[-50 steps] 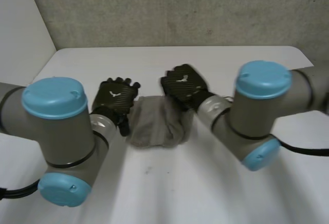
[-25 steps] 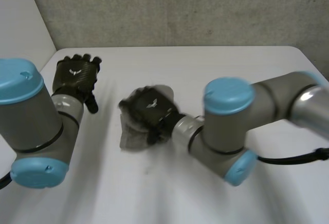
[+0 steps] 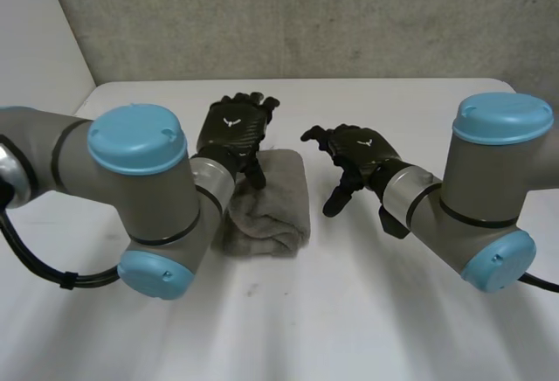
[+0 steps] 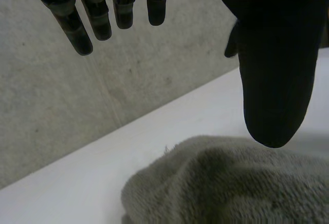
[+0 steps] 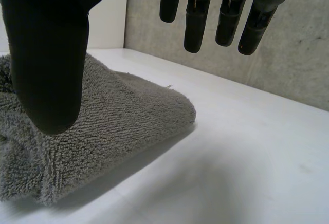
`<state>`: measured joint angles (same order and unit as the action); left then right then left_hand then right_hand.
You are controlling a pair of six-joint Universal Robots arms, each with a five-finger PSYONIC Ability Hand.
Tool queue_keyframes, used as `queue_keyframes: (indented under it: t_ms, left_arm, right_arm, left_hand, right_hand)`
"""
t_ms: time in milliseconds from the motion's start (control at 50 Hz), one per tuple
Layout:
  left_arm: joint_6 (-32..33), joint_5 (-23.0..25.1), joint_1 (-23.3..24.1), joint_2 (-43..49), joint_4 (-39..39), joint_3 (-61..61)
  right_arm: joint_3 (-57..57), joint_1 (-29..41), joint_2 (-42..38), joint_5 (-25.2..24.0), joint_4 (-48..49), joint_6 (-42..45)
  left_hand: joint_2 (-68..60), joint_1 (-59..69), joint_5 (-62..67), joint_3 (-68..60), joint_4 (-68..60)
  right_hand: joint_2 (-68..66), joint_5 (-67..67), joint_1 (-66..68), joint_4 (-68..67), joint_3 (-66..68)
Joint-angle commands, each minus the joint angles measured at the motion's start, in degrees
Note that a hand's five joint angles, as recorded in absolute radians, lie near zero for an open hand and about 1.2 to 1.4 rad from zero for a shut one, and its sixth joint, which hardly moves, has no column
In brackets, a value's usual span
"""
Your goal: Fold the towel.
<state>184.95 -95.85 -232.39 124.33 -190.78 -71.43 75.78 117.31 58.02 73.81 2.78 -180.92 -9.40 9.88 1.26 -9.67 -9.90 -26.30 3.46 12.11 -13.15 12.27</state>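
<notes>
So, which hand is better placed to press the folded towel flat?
Probably the left. The left hand is open above the towel, at its far edge. The right hand, also open, is beside the towel, not over it.

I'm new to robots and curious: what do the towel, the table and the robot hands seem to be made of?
The towel looks like grey terry cloth: fuzzy looped pile. The table seems a smooth matt white board, maybe laminate. The left robot hand and right robot hand have black backs with a woven sheen, possibly carbon fibre.
</notes>
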Motion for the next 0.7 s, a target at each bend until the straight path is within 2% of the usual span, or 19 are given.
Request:
queue_keyframes:
  t_ms: [20, 160, 180, 200, 380, 420, 440, 460, 520, 560, 600, 620, 640, 700]
  left_arm:
    - [0.6, -1.1, -0.5, 2.5, 2.0, 0.0]
    - [2.0, -3.4, -4.1, 2.9, 2.2, -3.0]
    - [3.3, -3.3, -4.7, 3.1, 2.0, -6.2]
    - [3.4, -3.3, -4.7, 3.1, 1.9, -7.1]
    - [3.6, -3.1, -4.8, 3.3, 1.6, -10.3]
    - [3.6, -3.0, -4.9, 3.7, 1.7, -10.5]
    - [3.6, -3.1, -5.0, 4.1, 2.0, -10.6]
    - [3.6, -3.1, -5.0, 4.1, 2.0, -10.6]
    - [3.5, -3.2, -4.9, 4.4, 2.2, -10.9]
    - [3.6, -3.2, -4.9, 4.4, 2.3, -11.1]
    - [3.6, -3.2, -4.9, 3.9, 2.3, -11.4]
    - [3.6, -3.2, -4.9, 3.9, 2.3, -11.4]
    - [3.6, -3.2, -4.9, 3.5, 2.3, -11.4]
    - [3.7, -3.2, -4.9, 1.5, 2.5, -10.6]
  right_arm:
    - [-6.9, 1.0, -5.3, 0.0, -2.9, -1.2]
    - [-14.9, 3.1, -12.0, 0.4, -6.6, -3.8]
    - [-21.3, 4.8, -18.4, 0.8, -10.1, -5.2]
    - [-22.4, 5.0, -19.7, 0.8, -10.5, -5.3]
    - [-25.0, 6.0, -22.9, 1.8, -10.7, -4.5]
    - [-25.0, 6.1, -23.2, 2.0, -10.7, -3.9]
    - [-24.9, 6.2, -23.5, 2.1, -10.8, -3.0]
    - [-24.9, 6.3, -23.5, 2.2, -10.7, -1.6]
    - [-24.8, 6.8, -23.4, 2.6, -10.7, 0.8]
    - [-24.8, 6.8, -23.4, 2.7, -10.7, 0.8]
    - [-25.0, 6.9, -22.7, 2.8, -10.7, 2.1]
    - [-25.0, 6.9, -22.7, 2.8, -10.7, 2.1]
    - [-25.0, 6.9, -22.2, 3.0, -10.7, 2.1]
    - [-25.1, 6.9, -20.7, 3.8, -10.7, 2.2]
  left_hand:
    - [-2.5, 2.0, 0.6, -2.2, -2.0]
    - [-2.5, 2.0, 0.6, -2.2, -2.0]
    - [-2.3, 1.8, 0.5, -2.1, -1.8]
    - [-2.2, 1.7, 0.3, -1.9, -1.7]
    - [-2.2, 1.7, 0.3, -1.9, -1.7]
    - [-2.2, 1.7, 0.3, -1.9, -1.7]
    - [-2.0, 1.5, 0.1, -1.7, -1.5]
    - [-2.0, 1.5, 0.1, -1.7, -1.5]
    - [-1.8, 1.3, 0.0, -1.6, -1.3]
    - [-1.8, 1.3, 0.0, -1.6, -1.3]
    - [-1.8, 1.3, 0.0, -1.6, -1.3]
    - [-1.8, 1.3, 0.0, -1.6, -1.3]
    - [-1.8, 1.3, 0.0, -1.6, -1.3]
    - [-1.8, 1.3, 0.0, -1.6, -1.3]
  right_hand:
    - [16.3, -3.5, -2.1, 3.1, -2.3]
    - [16.3, -3.5, -2.1, 3.1, -2.3]
    - [16.3, -3.5, -2.1, 3.1, -2.3]
    - [16.3, -3.5, -2.1, 3.1, -2.3]
    - [16.3, -3.5, -2.1, 3.1, -2.3]
    - [14.2, -1.4, 0.0, 1.0, -0.2]
    - [3.4, 9.5, 10.8, -9.8, 10.7]
    - [-0.9, 13.7, 15.1, -14.1, 14.9]
    - [-6.0, 18.8, 20.2, -19.1, 20.0]
    - [-6.0, 18.8, 20.2, -19.1, 20.0]
    - [3.7, 9.1, 10.5, -9.5, 10.3]
    - [3.8, 9.1, 10.4, -9.4, 10.3]
    - [11.3, 1.6, 2.9, -1.9, 2.8]
    - [15.4, -2.5, -1.2, 2.2, -1.3]
